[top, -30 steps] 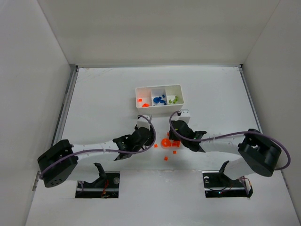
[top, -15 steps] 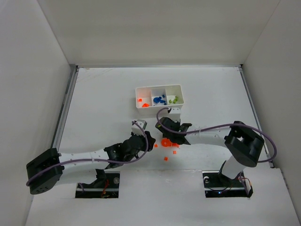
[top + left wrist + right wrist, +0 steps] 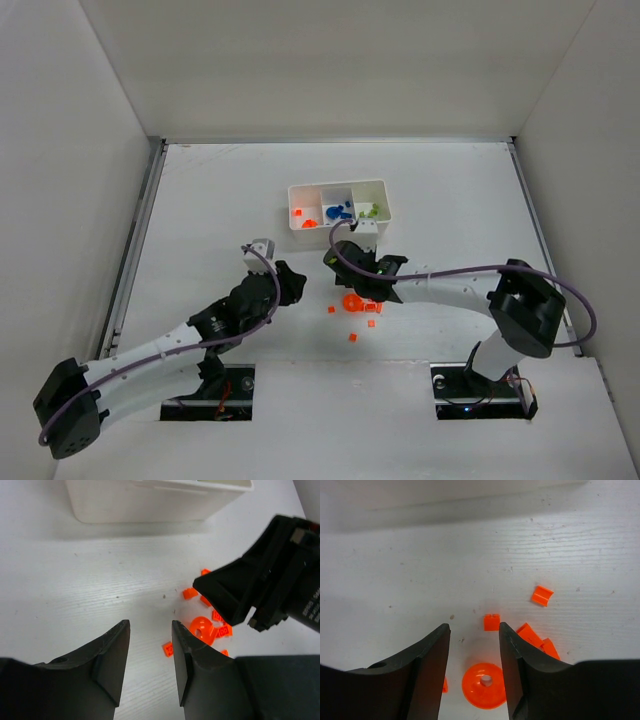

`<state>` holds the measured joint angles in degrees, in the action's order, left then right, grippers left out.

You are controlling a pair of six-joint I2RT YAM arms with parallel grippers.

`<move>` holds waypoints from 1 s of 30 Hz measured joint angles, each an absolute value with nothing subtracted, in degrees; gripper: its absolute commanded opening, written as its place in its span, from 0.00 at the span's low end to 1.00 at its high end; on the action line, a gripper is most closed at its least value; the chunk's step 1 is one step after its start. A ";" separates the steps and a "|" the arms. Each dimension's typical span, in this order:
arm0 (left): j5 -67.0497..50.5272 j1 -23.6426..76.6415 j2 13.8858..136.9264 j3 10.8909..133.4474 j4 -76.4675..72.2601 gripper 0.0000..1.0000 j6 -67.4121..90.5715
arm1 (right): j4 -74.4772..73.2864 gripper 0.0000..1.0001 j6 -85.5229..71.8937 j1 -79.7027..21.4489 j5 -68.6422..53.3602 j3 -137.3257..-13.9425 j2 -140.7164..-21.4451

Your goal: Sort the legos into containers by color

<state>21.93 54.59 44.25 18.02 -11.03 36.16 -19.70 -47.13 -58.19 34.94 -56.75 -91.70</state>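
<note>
Though some legos [image 3: 338,211] already lie colour-sorted in the containers [image 3: 338,184], loose orange legos [image 3: 352,302] remain on the table [image 3: 220,200] at their six o'clock; left gripper [image 3: 150,655] and right gripper [image 3: 474,655] hang released, empty

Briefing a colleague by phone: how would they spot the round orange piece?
Find the white tray; below it in the top view lie scattered orange bricks. Among them, beneath the right gripper, the round orange piece is the only disc with a centre hole.
</note>
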 measured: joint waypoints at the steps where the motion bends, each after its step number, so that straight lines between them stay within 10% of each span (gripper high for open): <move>1: 21.58 53.32 43.59 18.00 -10.55 0.36 36.40 | -19.29 0.50 -47.16 -58.19 34.79 -56.75 -91.81; 21: 18.11 56.90 46.37 17.41 -6.42 0.35 40.01 | -12.75 0.42 -47.68 -55.90 34.57 -51.81 -97.80; 30: 19.79 59.24 52.99 18.04 -6.04 0.36 40.56 | -8.12 0.22 -47.11 -55.86 33.58 -49.78 -96.97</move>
<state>19.79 59.24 52.99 18.04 -6.04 40.56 -8.12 -47.11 -55.86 33.58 -49.78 -96.97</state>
